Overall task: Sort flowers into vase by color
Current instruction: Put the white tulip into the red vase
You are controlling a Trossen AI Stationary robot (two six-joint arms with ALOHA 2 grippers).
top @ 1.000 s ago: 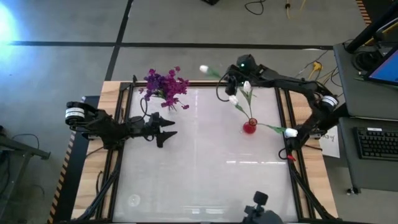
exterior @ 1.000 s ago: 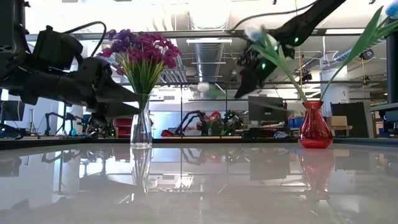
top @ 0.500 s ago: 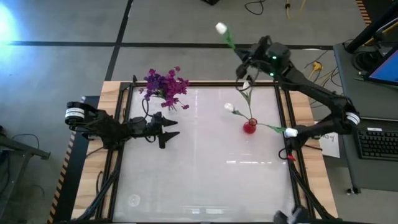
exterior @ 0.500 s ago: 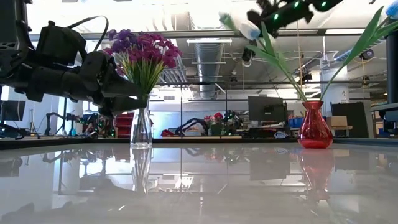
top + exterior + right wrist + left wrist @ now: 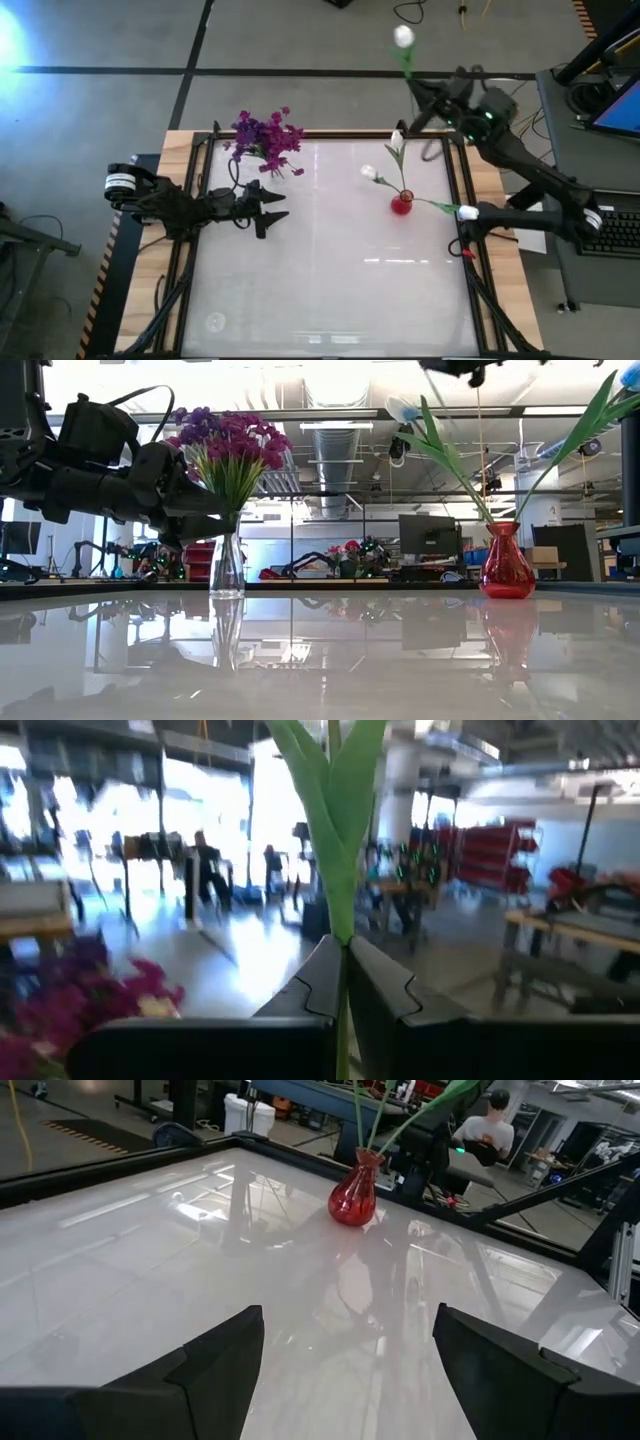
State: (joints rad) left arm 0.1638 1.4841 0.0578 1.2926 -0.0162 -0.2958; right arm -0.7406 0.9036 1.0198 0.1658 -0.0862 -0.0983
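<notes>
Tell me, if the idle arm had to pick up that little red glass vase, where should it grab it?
Probably at the narrow neck of the red glass vase, just above its round belly, coming in level from the side. The belly is wide and curved, so fingers might slip there. The white tulip stems fan out of the mouth, blocking an approach from above. The open left gripper already sits low.

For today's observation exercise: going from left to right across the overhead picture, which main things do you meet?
Left gripper, open over the table → purple flowers → red vase with white flowers → right gripper, shut on a white flower lifted beyond the table's far edge.
</notes>
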